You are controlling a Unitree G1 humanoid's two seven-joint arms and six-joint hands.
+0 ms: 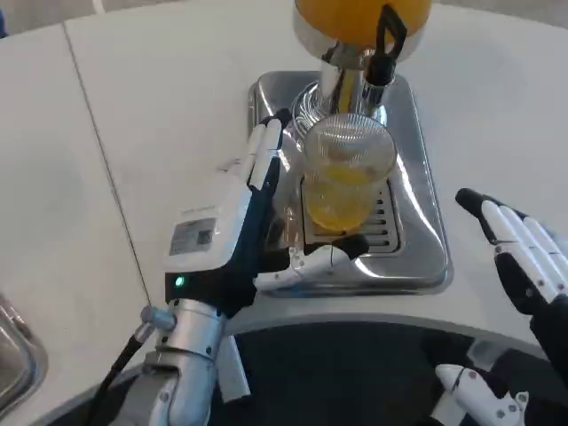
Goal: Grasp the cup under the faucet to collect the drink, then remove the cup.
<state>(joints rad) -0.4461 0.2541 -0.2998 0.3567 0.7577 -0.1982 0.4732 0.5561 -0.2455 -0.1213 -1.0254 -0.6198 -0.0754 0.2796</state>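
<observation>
Kid: Cup (348, 173) has orange drink in it, partly full; is it done?

Friend: Filling looks done, I think; left hand (232, 232) is open beside it on the shiny tray (417, 213) under the faucet (377, 71); right hand (524, 257) is spread wide, holding nothing; lifting it away is left.

The dispenser (362, 18) tank runs off the top edge; the left hand (232, 232) leaves the cup (348, 170) side nearest it in view.
</observation>
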